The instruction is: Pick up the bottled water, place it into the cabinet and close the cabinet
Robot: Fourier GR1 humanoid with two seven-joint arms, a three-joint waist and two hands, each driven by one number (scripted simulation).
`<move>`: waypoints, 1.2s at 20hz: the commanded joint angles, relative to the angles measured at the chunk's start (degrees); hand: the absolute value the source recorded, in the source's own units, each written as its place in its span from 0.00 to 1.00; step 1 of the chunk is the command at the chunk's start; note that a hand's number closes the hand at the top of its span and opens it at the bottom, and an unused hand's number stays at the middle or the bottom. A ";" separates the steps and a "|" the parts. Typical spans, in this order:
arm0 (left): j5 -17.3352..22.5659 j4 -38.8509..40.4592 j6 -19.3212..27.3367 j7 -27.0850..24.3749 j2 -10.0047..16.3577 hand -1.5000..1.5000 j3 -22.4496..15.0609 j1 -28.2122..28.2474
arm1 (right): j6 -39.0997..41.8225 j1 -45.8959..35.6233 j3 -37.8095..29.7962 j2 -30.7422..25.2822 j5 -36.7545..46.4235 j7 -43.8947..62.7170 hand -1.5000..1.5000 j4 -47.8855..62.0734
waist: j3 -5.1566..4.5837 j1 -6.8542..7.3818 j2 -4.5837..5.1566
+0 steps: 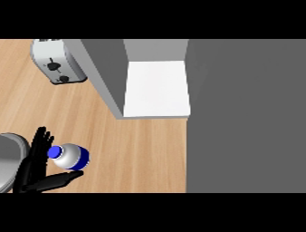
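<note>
Left hand (35,161) beside bottled water (71,157)

The counter (142,149) is pale tan wood with a fine grain. At eleven o'clock, the toaster (57,61) is silver with black knobs. At twelve, the cabinet (109,77) is grey outside and white inside. At eight, the bottled water (70,156) is white with a blue cap and a blue band, and the left hand (34,165) is black.

The counter (142,149) was a light wood-grain top. A silver toaster (57,61) stood on it at the far left, and a grey cabinet (249,113) filled its right side, with the door (105,72) open on the right and the white inner floor (157,88) showing. The bottled water (70,156) showed near the left front, blue cap up; whether its base touched the wood could not be told.
</note>
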 commanded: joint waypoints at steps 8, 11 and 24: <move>2.66 17.98 -10.03 -11.07 -0.26 0.00 -0.18 -4.06 | 0.87 6.78 2.35 1.24 -0.42 0.77 0.00 -8.72 | 0.00 0.15 -0.03; 1.29 26.15 -8.36 -17.98 -2.10 0.00 0.13 -7.17 | 1.49 3.82 0.57 0.71 -1.31 -0.89 0.00 -4.95 | 0.00 0.18 0.04; 6.92 36.17 -14.58 -23.65 -1.12 1.00 4.76 -12.02 | 1.97 6.64 0.92 1.24 -0.45 -2.75 0.00 -4.91 | -0.04 -0.08 0.10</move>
